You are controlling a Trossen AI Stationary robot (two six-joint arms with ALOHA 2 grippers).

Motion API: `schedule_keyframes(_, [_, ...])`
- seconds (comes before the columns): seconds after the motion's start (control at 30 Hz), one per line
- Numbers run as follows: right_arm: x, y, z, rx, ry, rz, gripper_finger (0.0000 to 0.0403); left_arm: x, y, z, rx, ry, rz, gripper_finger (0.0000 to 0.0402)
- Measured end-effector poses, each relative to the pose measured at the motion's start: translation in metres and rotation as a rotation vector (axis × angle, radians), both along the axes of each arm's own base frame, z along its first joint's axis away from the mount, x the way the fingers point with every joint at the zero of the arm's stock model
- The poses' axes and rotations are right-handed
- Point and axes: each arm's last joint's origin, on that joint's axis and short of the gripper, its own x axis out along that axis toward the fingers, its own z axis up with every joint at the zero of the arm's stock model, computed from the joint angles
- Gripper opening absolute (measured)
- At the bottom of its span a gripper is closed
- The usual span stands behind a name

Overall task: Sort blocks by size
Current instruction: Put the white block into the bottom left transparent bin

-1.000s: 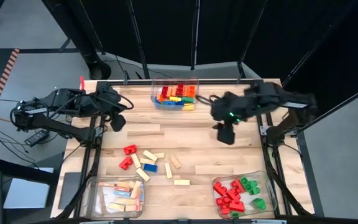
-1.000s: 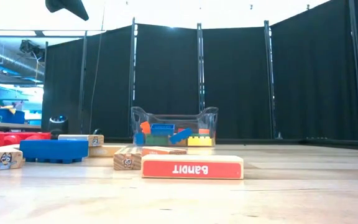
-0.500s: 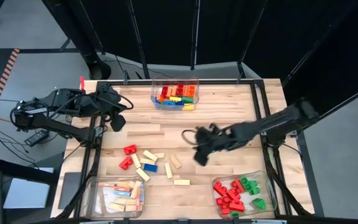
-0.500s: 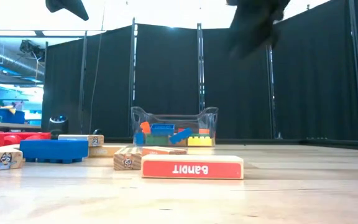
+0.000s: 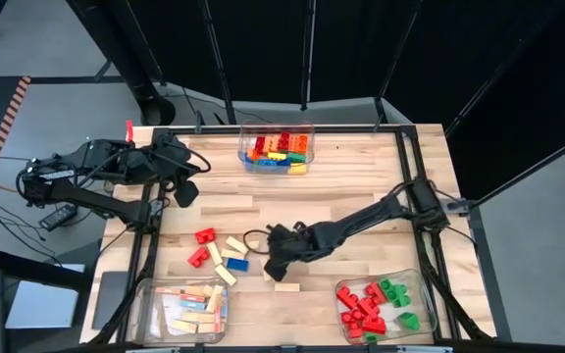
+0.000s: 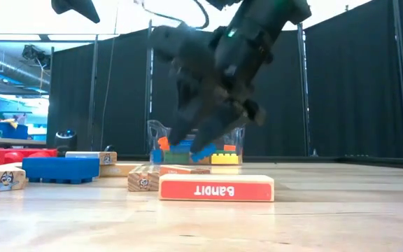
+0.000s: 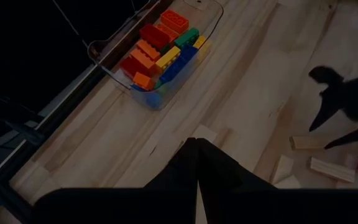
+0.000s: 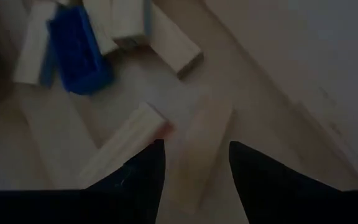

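I have the right arm stretched low and long across the worktop (image 5: 361, 186), reaching from its base at the right edge toward the middle, so that the right gripper (image 5: 276, 263) hangs over the loose blocks (image 5: 226, 257) scattered near the front centre. From its wrist camera I see the two fingers (image 8: 143, 171) standing apart, nothing between them, with a pale wooden bar (image 8: 122, 144) lying just ahead of them and a blue brick (image 8: 76, 45) farther off among more tan bars. In the low view that gripper is smeared and dark, tilted downward above the red-faced bar (image 6: 216, 187), and I cannot tell whether it touches anything there. The left arm waits folded at the back left corner, its left gripper (image 5: 185, 190) pressed together and holding nothing, raised above the bare wood. The rest of the blocks sit sorted in clear bins: mixed coloured bricks in the back bin (image 5: 307, 128), tan bars in the front left bin (image 5: 147, 294), red and green bricks in the front right bin (image 5: 422, 284). From above, the right gripper covers part of the loose pile, so the bars beneath it are hidden from me. The left wrist camera cuts off the loose blocks at its edge, and the right gripper shows there only as a dark shape.
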Motion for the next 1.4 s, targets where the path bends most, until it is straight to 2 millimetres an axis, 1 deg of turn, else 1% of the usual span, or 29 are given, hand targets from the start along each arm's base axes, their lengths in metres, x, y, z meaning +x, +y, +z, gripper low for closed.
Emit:
schedule_keyframes(0.13, [0.014, 0.004, -0.002, -0.007, 0.006, -0.022, 0.0191, 0.0, 0.0, 0.0, 0.0, 0.0, 0.0, 0.0013])
schedule_keyframes(0.2, [0.014, 0.003, -0.008, -0.032, 0.055, -0.06, 0.0191, 0.0, 0.0, 0.0, 0.0, 0.0, 0.0, 0.0013])
schedule_keyframes(0.3, [0.016, 0.004, -0.02, -0.042, 0.089, -0.065, 0.0191, 0.0, 0.0, 0.0, 0.0, 0.0, 0.0, 0.0013])
schedule_keyframes(0.4, [0.019, 0.009, -0.023, -0.027, 0.07, -0.061, 0.0191, 0.0, 0.0, 0.0, 0.0, 0.0, 0.0, 0.0013])
schedule_keyframes(0.5, [0.018, 0.013, -0.031, -0.031, 0.09, -0.065, 0.0191, 0.0, 0.0, 0.0, 0.0, 0.0, 0.001, 0.0013])
schedule_keyframes(0.57, [0.016, 0.013, -0.032, -0.032, 0.103, -0.085, 0.0189, 0.0, 0.0, 0.0, 0.0, 0.0, 0.001, 0.0013])
schedule_keyframes(0.67, [0.013, 0.014, -0.037, -0.045, 0.146, -0.089, 0.0171, 0.0, 0.0, 0.0, 0.0, -0.001, 0.001, 0.0013])
schedule_keyframes(0.8, [0.01, 0.016, -0.044, -0.083, 0.192, -0.046, 0.0117, 0.0, 0.0, 0.0, 0.0, -0.001, 0.001, 0.0013])
schedule_keyframes(0.87, [0.01, 0.017, -0.048, -0.098, 0.205, -0.016, 0.0116, 0.0, 0.0, 0.0, 0.0, -0.001, 0.001, 0.0013])
schedule_keyframes(0.97, [0.011, 0.017, -0.049, -0.095, 0.199, 0.016, 0.0116, 0.0, 0.0, 0.0, 0.0, -0.001, 0.001, 0.0013])
schedule_keyframes(1.03, [0.012, 0.017, -0.043, -0.09, 0.179, 0.028, 0.0116, 0.0, 0.0, 0.0, 0.0, -0.001, 0.001, 0.0013])
schedule_keyframes(1.1, [0.011, 0.016, -0.031, -0.095, 0.155, 0.04, 0.0116, 0.0, 0.0, 0.0, 0.001, 0.0, 0.0, 0.0013])
schedule_keyframes(1.17, [0.009, 0.009, -0.02, -0.106, 0.155, 0.05, 0.0116, 0.0, 0.0, 0.0, 0.006, 0.005, -0.005, 0.0013])
schedule_keyframes(1.2, [0.007, 0.006, -0.011, -0.117, 0.144, 0.053, 0.0116, 0.0, 0.0, 0.0, 0.009, 0.008, -0.009, 0.0013])
schedule_keyframes(1.33, [0.007, -0.013, 0.042, -0.152, -0.012, 0.003, 0.0116, 0.0, 0.0, 0.0, 0.011, 0.006, -0.011, 0.0013])
schedule_keyframes(1.4, [0.006, -0.022, 0.057, -0.172, -0.054, -0.011, 0.0116, 0.0, 0.0, 0.0, 0.011, 0.006, -0.011, 0.0013])
